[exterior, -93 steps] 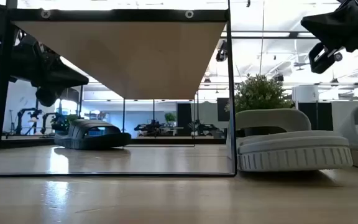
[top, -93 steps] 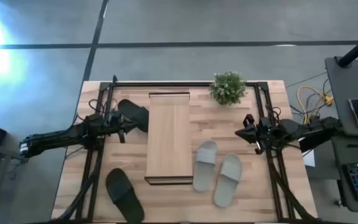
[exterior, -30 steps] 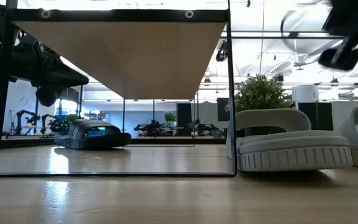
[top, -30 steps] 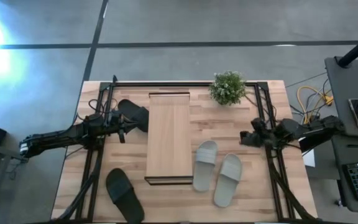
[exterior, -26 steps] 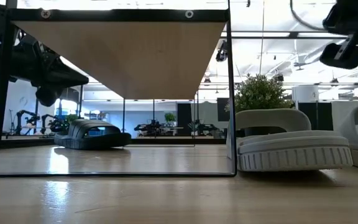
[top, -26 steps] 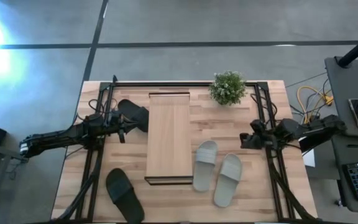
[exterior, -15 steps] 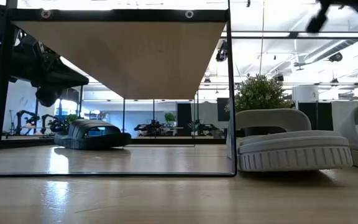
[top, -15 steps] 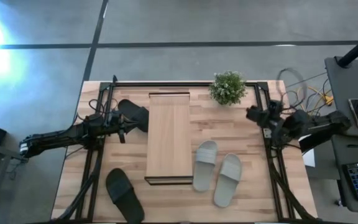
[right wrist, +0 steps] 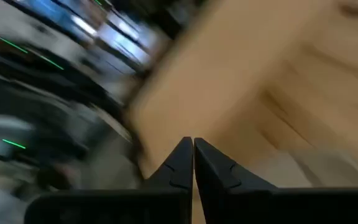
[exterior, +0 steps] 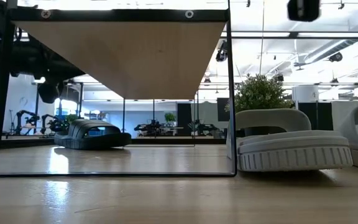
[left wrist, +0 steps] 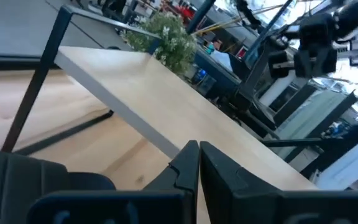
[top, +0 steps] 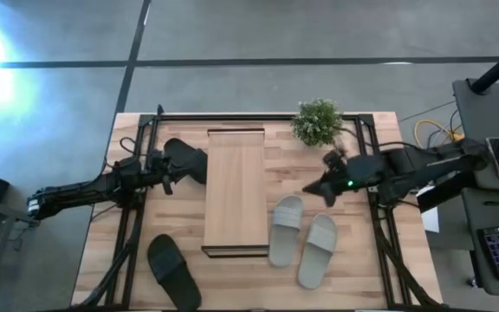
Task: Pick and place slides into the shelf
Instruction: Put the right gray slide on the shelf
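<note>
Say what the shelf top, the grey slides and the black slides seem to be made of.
Shelf top: pale wood, matte, faint grain. Grey slides: probably moulded foam or rubber, matte, thick ribbed sole in the low view. Black slides: likely the same, dull black.

We see a wooden table [top: 362, 260] carrying the shelf [top: 236, 191], two grey slides [top: 304, 240] beside it, two black slides [top: 174, 271] apart, and a potted plant [top: 317, 121].

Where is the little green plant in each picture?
High view: plant at the table's far edge, right of the shelf.
Low view: plant behind a grey slide.
Left wrist view: plant beyond the shelf.
Right wrist view: not seen.
Shared landmark: the shelf.
</note>
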